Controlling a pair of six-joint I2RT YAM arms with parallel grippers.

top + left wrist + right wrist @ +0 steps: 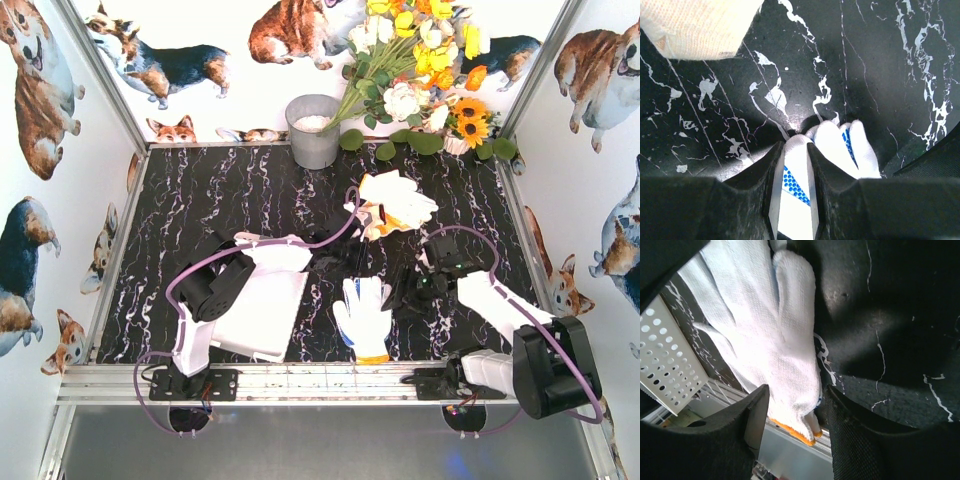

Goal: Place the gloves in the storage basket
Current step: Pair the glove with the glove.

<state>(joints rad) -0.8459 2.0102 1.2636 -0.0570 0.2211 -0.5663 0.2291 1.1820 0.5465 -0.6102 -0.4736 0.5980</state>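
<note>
A white glove with blue dots and an orange cuff (362, 318) lies flat at the front centre of the table, fingers pointing away. My left gripper (345, 262) reaches over its fingertips. In the left wrist view the left gripper (796, 150) is slightly open over the fingers of this glove (845, 145). My right gripper (408, 292) sits just right of the glove. It is open in the right wrist view (795, 390), with the glove (775, 340) seen between its jaws. The white storage basket (255, 325) stands left of the glove, under my left arm. More gloves (395, 205) are piled behind.
A grey metal bucket (313, 130) and a bunch of flowers (410, 60) stand at the back wall. The basket's perforated side (665, 365) shows at the left of the right wrist view. A cream glove (695, 25) lies at the top left of the left wrist view.
</note>
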